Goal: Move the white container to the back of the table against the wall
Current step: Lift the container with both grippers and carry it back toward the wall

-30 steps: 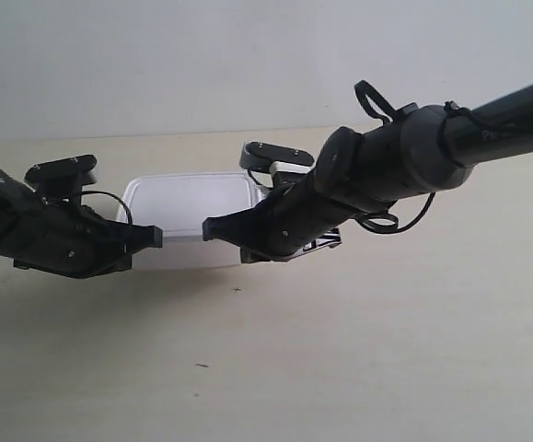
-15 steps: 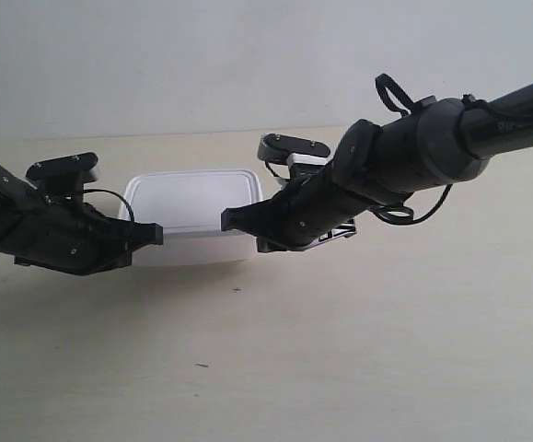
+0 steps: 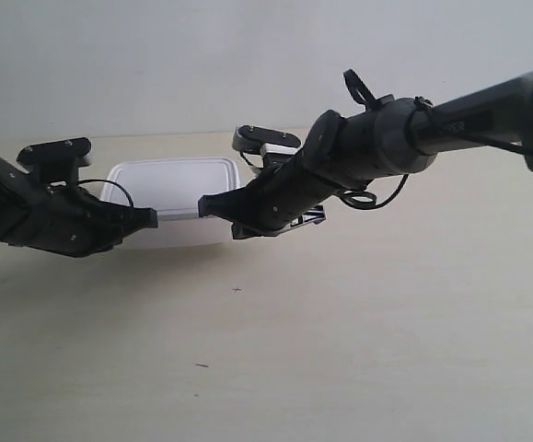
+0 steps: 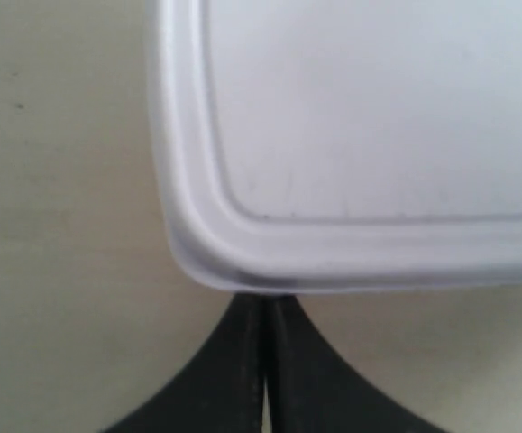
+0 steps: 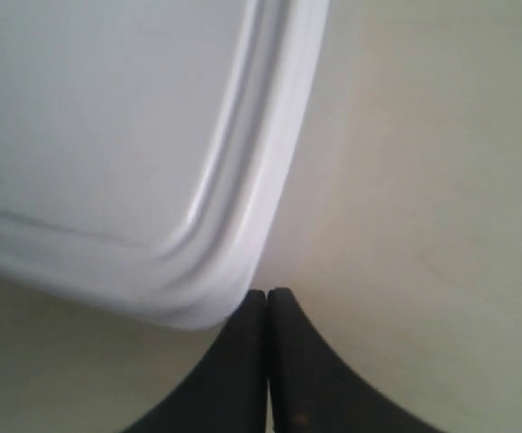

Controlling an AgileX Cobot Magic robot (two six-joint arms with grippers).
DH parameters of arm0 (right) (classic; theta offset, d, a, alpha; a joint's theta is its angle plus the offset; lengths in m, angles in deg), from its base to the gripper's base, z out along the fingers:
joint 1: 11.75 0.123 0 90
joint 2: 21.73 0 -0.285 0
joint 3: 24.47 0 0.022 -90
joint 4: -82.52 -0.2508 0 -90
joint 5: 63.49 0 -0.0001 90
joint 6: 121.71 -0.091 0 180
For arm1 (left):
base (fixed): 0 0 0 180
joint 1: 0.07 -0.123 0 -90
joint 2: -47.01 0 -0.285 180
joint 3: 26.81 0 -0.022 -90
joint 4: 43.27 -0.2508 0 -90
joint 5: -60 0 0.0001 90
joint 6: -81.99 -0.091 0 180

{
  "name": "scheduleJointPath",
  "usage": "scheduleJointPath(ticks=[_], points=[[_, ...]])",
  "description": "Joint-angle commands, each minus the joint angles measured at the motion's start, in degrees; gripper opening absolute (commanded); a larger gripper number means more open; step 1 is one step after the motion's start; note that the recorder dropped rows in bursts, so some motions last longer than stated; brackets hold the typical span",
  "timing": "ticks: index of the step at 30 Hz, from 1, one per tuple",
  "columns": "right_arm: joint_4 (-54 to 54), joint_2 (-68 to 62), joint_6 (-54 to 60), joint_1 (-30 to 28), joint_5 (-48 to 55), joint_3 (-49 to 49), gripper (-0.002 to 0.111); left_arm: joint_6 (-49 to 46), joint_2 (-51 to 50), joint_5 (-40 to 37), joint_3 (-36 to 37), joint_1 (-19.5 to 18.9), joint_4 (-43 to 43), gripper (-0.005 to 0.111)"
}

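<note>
The white container [image 3: 169, 184] sits flat on the table [image 3: 358, 350], its long side running parallel to the wall [image 3: 248, 64]. The wall stands behind the container, with a narrow strip of bare tabletop between them. Both claws are at the container's opposite side, the one facing away from the wall. The left gripper [image 4: 265, 305] has its fingers pressed together, holding nothing, tips butted against one front corner of the container. The right gripper [image 5: 267, 296] is likewise pinched closed and empty, tips at the other front corner, touching or just shy; I can't say which. The container lies straight ahead of both, equally near. An even shove from the two should carry it back without skewing, I'd judge.
</note>
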State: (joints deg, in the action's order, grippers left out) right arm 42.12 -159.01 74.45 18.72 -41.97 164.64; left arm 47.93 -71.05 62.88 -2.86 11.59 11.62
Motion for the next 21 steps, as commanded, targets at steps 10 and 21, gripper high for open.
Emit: scheduleJointPath(ticks=[10, 21], points=[[0.6, -0.6, 0.3, -0.3, -5.1, 2.7, 0.000, -0.5, -6.5, -0.7, -9.4, 0.4, -2.2, 0.000], [0.4, -4.2, 0.4, -0.3, -8.3, 6.1, 0.000, -0.7, -8.8, 0.7, -12.2, 0.5, -3.6, 0.000]])
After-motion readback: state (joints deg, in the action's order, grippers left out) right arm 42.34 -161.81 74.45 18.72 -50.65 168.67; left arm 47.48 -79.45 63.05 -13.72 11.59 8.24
